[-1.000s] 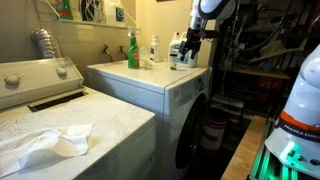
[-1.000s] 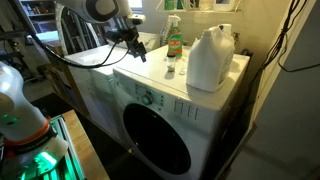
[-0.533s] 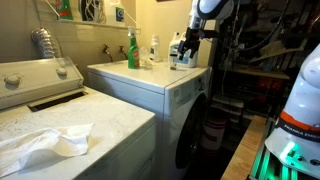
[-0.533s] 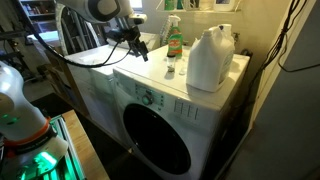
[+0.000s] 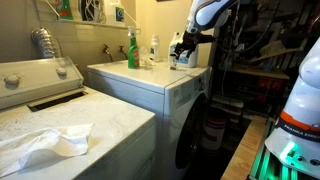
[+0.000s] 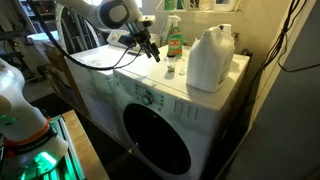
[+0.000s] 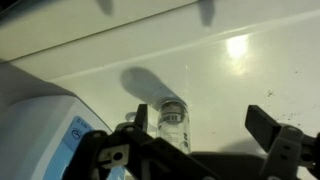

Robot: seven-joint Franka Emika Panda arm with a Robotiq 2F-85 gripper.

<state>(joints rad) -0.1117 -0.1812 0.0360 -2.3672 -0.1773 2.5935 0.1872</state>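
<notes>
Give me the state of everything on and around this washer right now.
Gripper: open, holding nothing.
Small bottle: upright, below the gripper, not gripped.
White jug: upright, capped.
Green spray bottle: upright.
Washer door: looks shut.
White cloth: crumpled on the neighbouring machine.

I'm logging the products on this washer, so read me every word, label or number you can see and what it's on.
Nothing on this washer is legible.
Label on the small bottle: blurred.
Blue-and-white label on the white jug: blurred.
Label on the green spray bottle: too small.
Markings on the washer control panel: too small.
</notes>
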